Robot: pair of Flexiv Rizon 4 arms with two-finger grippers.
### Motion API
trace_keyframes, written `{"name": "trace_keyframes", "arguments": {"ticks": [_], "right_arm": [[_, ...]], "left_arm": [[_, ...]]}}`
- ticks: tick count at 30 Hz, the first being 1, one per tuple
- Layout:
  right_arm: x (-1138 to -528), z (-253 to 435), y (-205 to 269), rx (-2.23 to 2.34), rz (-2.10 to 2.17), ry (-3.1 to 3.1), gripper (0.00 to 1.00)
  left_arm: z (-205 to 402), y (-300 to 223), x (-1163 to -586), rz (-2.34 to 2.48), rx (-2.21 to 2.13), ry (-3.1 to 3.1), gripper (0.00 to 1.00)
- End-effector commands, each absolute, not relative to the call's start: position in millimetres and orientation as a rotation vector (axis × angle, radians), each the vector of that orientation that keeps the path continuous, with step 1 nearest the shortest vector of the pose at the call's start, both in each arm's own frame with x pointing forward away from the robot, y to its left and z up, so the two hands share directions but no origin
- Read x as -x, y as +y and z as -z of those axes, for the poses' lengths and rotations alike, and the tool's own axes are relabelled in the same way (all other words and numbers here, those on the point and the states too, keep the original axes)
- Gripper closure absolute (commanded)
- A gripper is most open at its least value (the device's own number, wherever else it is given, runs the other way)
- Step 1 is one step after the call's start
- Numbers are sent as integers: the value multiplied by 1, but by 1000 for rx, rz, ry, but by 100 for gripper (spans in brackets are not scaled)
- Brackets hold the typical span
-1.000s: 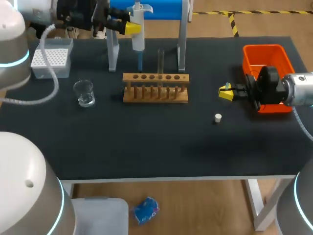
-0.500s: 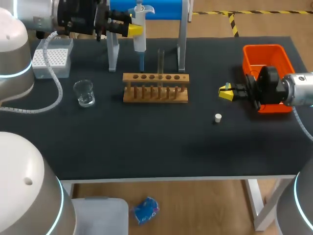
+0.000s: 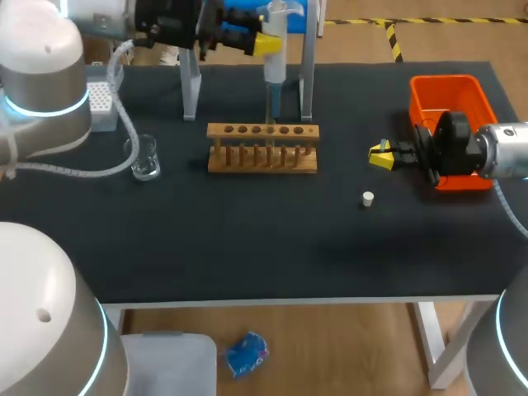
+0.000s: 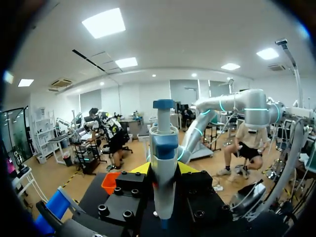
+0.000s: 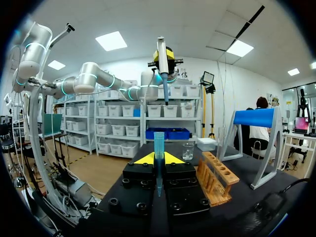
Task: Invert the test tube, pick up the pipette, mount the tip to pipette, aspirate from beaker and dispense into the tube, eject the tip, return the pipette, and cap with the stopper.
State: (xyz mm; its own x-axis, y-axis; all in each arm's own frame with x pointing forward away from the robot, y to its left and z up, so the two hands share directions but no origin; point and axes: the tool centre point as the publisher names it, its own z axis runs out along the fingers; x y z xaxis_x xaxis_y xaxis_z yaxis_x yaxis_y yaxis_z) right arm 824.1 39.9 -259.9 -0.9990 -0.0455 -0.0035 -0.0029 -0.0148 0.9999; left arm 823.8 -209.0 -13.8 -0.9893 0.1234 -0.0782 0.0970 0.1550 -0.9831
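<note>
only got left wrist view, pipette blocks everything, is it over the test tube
Observer: In the head view, the pipette in the left gripper lines up above the test tube in the rack. Whether its end is inside, I cannot tell.
Operator: stopper where
Observer: The stopper lies on the table, apart from the right gripper, nearer the front edge.
Operator: and the beaker
Observer: The beaker stands upright to the rack's left.

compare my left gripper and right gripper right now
The left gripper is raised high near the rack, while the right gripper is low beside the orange bin. The left gripper holds the pipette; the right gripper holds a small blue tip. Both are shut on something.
</note>
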Motion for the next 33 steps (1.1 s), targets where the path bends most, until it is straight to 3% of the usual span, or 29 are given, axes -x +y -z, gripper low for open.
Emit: {"name": "trace_keyframes", "arguments": {"ticks": [1, 33], "right_arm": [[-824, 260, 40, -55, 2217, -2184, 100], [-824, 260, 40, -55, 2217, -2184, 100]], "left_arm": [[10, -221, -828, -1984, 238, -2386, 100], [26, -201, -822, -1913, 278, -2380, 100]]}}
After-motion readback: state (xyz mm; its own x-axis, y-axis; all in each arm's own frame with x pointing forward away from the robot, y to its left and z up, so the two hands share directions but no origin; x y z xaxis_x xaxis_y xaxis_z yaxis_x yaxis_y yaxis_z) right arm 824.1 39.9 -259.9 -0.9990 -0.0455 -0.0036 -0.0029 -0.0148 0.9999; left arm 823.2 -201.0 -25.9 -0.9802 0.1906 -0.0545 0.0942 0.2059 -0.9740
